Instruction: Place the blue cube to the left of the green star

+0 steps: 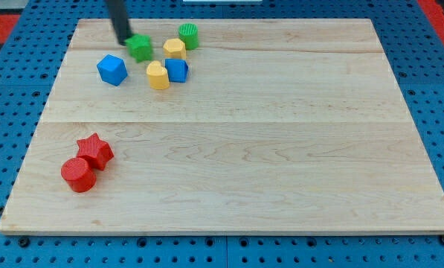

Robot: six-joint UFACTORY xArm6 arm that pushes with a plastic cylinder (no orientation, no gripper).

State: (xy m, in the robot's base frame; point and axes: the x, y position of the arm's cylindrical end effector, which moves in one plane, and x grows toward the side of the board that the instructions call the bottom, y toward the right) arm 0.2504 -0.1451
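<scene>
My tip (123, 39) sits just left of the green star (140, 48), touching or nearly so. The blue cube (111, 70) lies lower left of the star, near but apart. Placement looks mostly done, perhaps needing alignment. I have no pincer here.

A lab test bench is showing here: a pale wooden board (229, 141) is lying on a blue pegboard (13, 112) dotted with holes, with small coloured blocks sitting on it.
</scene>
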